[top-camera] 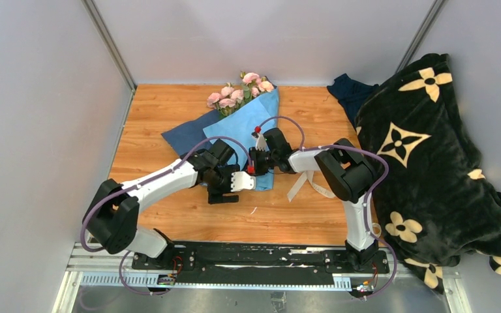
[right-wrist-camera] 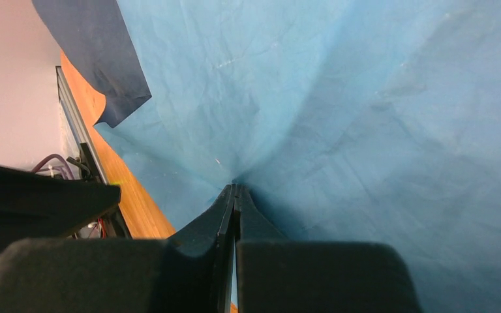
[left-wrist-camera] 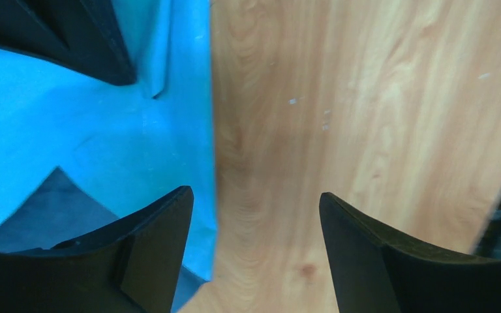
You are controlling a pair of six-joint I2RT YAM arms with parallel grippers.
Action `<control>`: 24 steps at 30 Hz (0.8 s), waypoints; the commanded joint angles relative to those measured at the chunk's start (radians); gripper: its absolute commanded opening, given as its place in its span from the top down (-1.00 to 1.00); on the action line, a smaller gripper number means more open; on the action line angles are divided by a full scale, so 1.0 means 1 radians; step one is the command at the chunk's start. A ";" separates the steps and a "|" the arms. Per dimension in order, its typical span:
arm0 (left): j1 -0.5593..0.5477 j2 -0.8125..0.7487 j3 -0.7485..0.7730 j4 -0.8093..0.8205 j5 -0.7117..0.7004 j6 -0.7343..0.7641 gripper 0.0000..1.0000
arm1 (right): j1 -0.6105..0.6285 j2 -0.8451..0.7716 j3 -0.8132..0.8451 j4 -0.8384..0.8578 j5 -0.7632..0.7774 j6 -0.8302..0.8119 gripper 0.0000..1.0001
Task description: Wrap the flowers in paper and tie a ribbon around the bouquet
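a: left claw [left-wrist-camera: 254,195] state?
b: open, nothing between the fingers. 1 finger sits over the paper [left-wrist-camera: 91,124] edge, the other over bare worktop [left-wrist-camera: 365,117].
a: right claw [right-wrist-camera: 235,190]?
b: closed, pinching the paper's light blue face. creases run into its tip.
a: flowers?
b: flowers [top-camera: 238,91] stick out of the paper's far end, well beyond both claws. ribbon [top-camera: 297,187] lies on the worktop to the near-right of the right claw, beside its forearm.

Left gripper [left-wrist-camera: 253,195] spread, right gripper [right-wrist-camera: 235,190] pinched closed
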 commanded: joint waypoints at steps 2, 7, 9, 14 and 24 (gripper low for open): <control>0.002 0.009 -0.064 0.263 -0.138 0.292 -0.57 | 0.014 0.060 -0.009 -0.101 0.028 -0.002 0.97; 0.001 0.013 -0.223 0.456 -0.258 0.368 -0.37 | 0.014 0.049 -0.015 -0.106 0.032 -0.004 0.99; 0.001 0.004 -0.275 0.480 -0.286 0.388 -0.14 | 0.014 0.048 -0.013 -0.111 0.029 -0.008 0.99; 0.001 -0.015 -0.321 0.510 -0.349 0.395 0.20 | 0.016 0.051 0.005 -0.132 0.001 -0.027 0.99; -0.100 -0.001 -0.104 0.394 -0.516 0.303 1.00 | 0.027 0.079 0.025 -0.158 -0.016 -0.009 1.00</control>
